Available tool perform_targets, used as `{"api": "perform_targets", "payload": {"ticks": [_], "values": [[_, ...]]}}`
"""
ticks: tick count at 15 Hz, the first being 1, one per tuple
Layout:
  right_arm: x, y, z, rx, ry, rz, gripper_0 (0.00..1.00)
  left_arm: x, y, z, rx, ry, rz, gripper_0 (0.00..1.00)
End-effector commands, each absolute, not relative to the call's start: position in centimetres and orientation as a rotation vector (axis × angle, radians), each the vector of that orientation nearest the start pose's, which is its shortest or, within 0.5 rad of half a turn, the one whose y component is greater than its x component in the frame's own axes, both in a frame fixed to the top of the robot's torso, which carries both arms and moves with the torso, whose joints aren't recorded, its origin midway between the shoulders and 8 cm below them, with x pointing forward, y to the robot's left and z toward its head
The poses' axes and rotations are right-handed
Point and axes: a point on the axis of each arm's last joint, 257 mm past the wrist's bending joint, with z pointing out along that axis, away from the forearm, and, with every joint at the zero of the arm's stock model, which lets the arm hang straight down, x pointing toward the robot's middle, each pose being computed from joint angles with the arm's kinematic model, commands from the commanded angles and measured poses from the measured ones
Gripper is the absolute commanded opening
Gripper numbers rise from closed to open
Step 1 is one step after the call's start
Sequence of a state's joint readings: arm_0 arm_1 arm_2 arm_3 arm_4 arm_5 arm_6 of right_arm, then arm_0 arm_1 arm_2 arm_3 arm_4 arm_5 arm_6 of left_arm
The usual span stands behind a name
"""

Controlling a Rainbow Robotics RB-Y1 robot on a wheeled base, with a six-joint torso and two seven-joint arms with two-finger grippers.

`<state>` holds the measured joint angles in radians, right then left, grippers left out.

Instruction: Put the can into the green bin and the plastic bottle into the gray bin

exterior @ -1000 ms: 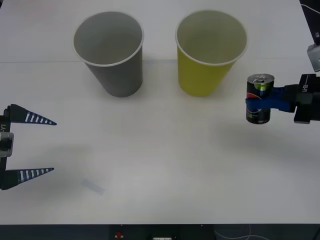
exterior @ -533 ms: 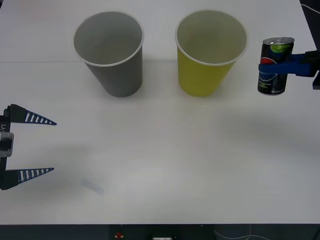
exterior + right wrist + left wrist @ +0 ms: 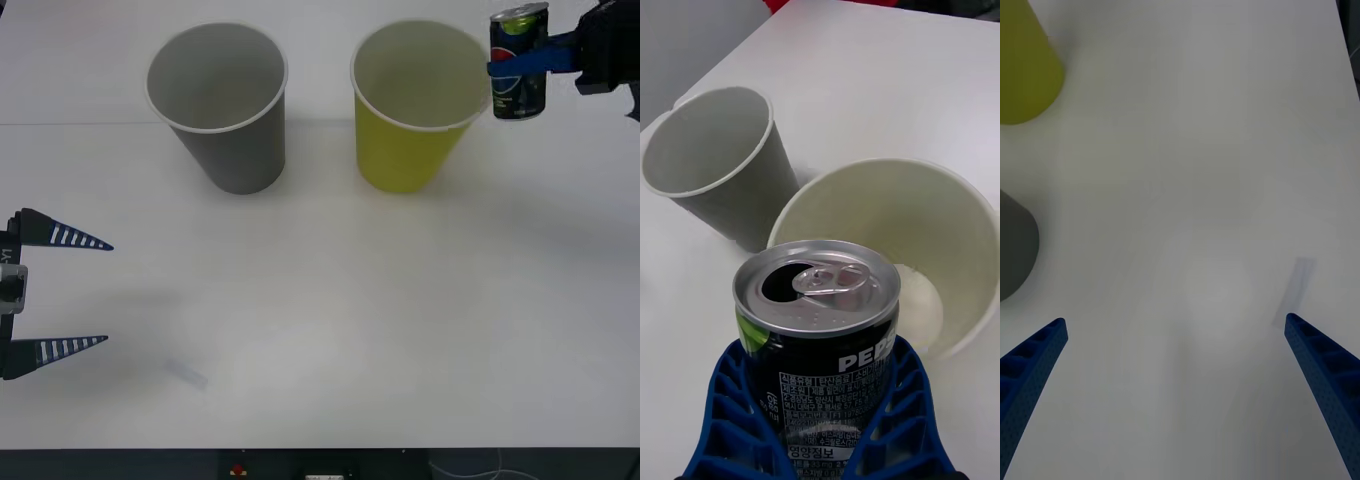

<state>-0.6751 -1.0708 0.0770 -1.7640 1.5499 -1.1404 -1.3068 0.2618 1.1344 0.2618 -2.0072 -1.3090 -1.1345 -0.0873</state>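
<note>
Over at the desk's [image 3: 320,300] left edge, the left end effector [image 3: 60,292] sits parked near the robot, its two blue fingers spread wide with nothing between them, well apart from both cups. Next across stands the gray bin [image 3: 220,100], upright and holding nothing that can be seen; no plastic bottle can be made out on the desk. Just beside it stands the green bin [image 3: 420,100], also upright, mouth open upward, its pale inside showing no contents.

Right of that cup, the right end effector [image 3: 530,62] is clamped on the can [image 3: 518,62], blue fingers wrapped around its body. The can hangs upright in the air, long axis vertical, lid up, just off the green bin's right rim and higher than it, not yet centred over the opening. So the relation that matters is sideways: the cup's mouth lies to the robot's left of the can, and the right arm is by far the nearer one. Likely the can must shift left until centred over the mouth before release.

On the can, "PEPS" reads in white in the right wrist view, above fine Korean print too small to read; the tab opening looks already punched.
</note>
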Motion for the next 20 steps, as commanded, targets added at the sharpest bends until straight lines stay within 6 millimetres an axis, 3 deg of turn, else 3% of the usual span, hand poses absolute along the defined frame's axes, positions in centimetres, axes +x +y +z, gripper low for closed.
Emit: {"api": "perform_targets", "payload": {"ticks": [1,4,7,12,13,14,16,18,20], "values": [[54.4,-17.8,2.8,-0.832,1.941,0.461,0.0,34.1,28.6,-16.7,1.762,1.444,-0.118,1.0],[57.8,-16.4,2.4,-0.822,1.961,0.417,0.0,34.1,28.6,-16.7,1.762,1.444,-0.118,1.0],[59.6,-15.5,1.7,-0.823,1.978,0.389,0.0,34.1,28.6,-16.7,1.762,1.444,-0.118,1.0],[59.9,-15.2,0.8,-0.862,1.988,0.358,0.0,34.1,28.6,-16.7,1.762,1.444,-0.118,1.0],[59.9,-15.2,0.8,-0.878,1.979,0.348,0.04,34.1,28.6,-16.7,1.762,1.444,-0.118,1.0],[59.9,-15.3,0.8,-0.892,1.975,0.338,0.2,34.1,28.6,-16.7,1.762,1.444,-0.118,1.0],[59.8,-15.8,0.6,-0.924,1.972,0.31,0.78,34.1,28.6,-16.7,1.762,1.444,-0.118,1.0],[59.7,-15.8,0.6,-0.941,1.966,0.303,0.98,34.1,28.6,-16.7,1.762,1.444,-0.118,1.0],[59.7,-15.8,0.5,-0.939,1.968,0.303,1.0,34.1,28.6,-16.7,1.762,1.444,-0.118,1.0]]}}
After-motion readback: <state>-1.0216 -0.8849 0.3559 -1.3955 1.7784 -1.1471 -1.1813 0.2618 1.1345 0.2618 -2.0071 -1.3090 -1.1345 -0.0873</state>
